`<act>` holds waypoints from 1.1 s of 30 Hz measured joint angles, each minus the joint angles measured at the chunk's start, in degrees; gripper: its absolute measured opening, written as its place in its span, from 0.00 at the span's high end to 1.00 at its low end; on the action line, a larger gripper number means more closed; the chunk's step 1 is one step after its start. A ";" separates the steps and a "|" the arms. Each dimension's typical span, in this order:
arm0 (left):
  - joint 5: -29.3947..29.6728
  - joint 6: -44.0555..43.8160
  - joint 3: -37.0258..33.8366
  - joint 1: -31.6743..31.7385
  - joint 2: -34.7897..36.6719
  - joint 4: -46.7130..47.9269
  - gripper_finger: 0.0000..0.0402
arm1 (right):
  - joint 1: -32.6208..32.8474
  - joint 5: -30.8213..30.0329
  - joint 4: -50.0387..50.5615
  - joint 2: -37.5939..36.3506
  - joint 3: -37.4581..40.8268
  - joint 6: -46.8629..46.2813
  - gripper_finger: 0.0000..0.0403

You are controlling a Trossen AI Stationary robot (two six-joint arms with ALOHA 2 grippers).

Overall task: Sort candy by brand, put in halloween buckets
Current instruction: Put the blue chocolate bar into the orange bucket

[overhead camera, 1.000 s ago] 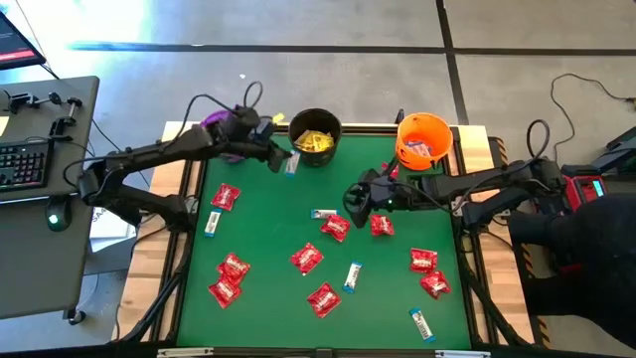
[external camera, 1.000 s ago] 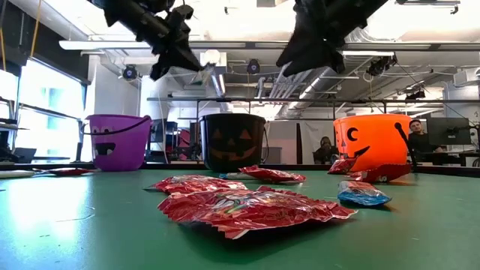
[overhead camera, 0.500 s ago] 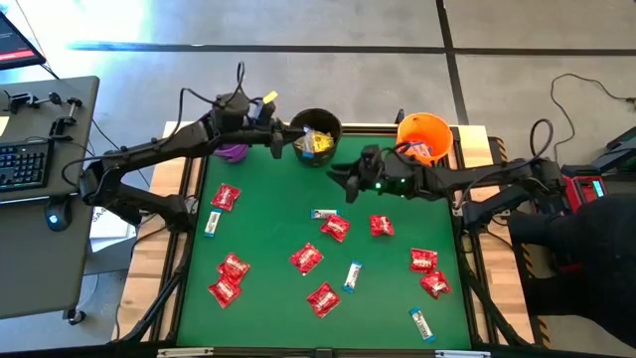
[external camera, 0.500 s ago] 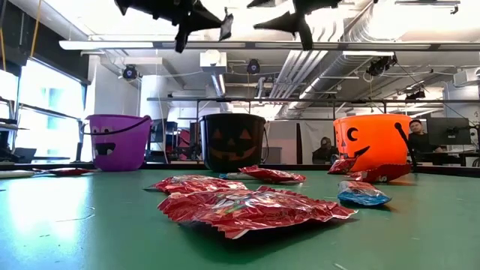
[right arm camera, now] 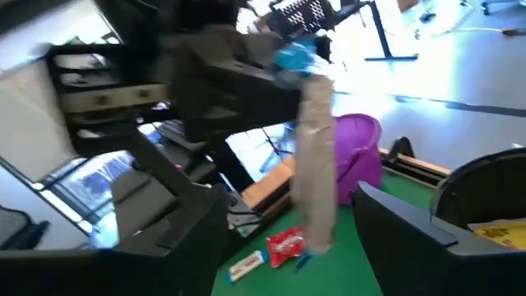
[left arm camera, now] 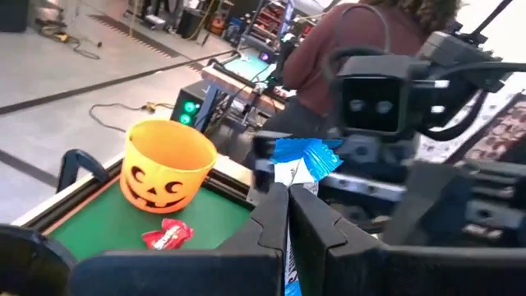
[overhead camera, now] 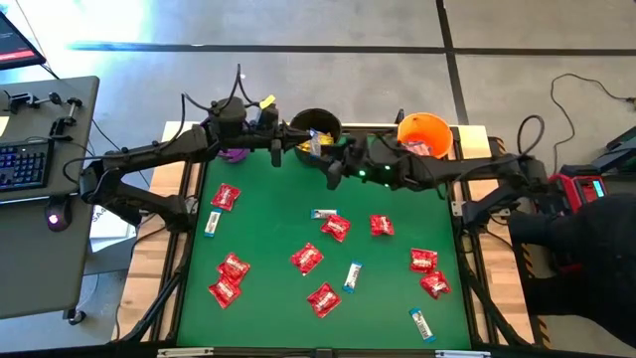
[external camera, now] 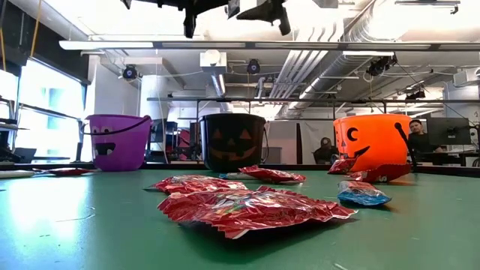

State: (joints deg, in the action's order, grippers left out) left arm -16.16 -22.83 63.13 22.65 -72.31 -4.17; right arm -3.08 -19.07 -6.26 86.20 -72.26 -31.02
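Note:
My left gripper [overhead camera: 281, 149] is shut on a slim white-and-blue bar [right arm camera: 316, 164], high above the table's far middle, beside the black bucket [overhead camera: 316, 127]. My right gripper [overhead camera: 333, 167] is open and faces it. Its two fingers [right arm camera: 403, 218] stand on either side of the bar, apart from it. The purple bucket [right arm camera: 357, 156] stands at the far left, mostly under my left arm in the high view. The orange bucket [overhead camera: 424, 134] stands at the far right. Yellow packets [right arm camera: 497, 234] lie in the black bucket. Both grippers show at the low view's top edge. My left gripper pinches the white-and-blue bar between its two fingers [left arm camera: 275, 222]. The bar's crimped blue end [left arm camera: 302, 156] sticks out past the fingertips. The bar is lifted clear of the table and points toward my right gripper.
Several red packets [overhead camera: 306, 260] and white-and-blue bars [overhead camera: 352, 276] lie scattered over the green mat [overhead camera: 268, 224]. A red packet [left arm camera: 168, 236] lies by the orange bucket. A person sits beyond the table's right side [left arm camera: 370, 49].
My left gripper has risen with the bar and gone a little toward the far edge. My right gripper has risen and gone from above the mat's middle toward the far edge and the left, coming up to the bar held by my left gripper.

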 joint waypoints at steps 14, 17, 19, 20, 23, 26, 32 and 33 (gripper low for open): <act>-2.85 0.03 0.00 1.12 0.00 -0.33 1.00 | -1.19 -2.60 11.21 6.92 -13.59 4.40 0.79; -3.55 0.01 0.00 1.67 0.07 -0.52 1.00 | -1.27 -3.04 11.45 6.90 -13.95 4.66 0.94; -4.74 0.00 0.00 2.01 0.07 -0.71 1.00 | -1.45 -2.94 11.62 6.90 -14.16 5.57 0.97; -5.15 0.00 0.00 2.14 0.07 -0.71 1.00 | -1.46 -2.83 11.58 6.90 -14.21 5.60 0.96; -5.25 0.17 0.00 2.14 0.07 -0.67 0.99 | -1.81 -2.66 11.67 6.90 -14.22 5.49 0.92; -5.18 0.92 0.00 2.19 0.04 -1.47 0.95 | -1.83 -2.36 11.43 6.90 -14.24 5.42 0.93; -5.16 2.75 0.00 2.53 0.00 -2.51 0.82 | -2.77 -2.12 12.18 6.50 -14.30 5.00 0.98; -5.17 2.96 0.00 2.67 0.00 -2.55 0.79 | -3.04 -2.01 12.86 6.35 -14.30 4.95 0.98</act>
State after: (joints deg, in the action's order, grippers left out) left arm -21.33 -19.87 63.13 25.32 -72.31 -6.73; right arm -6.12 -21.08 6.61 92.54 -86.56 -26.08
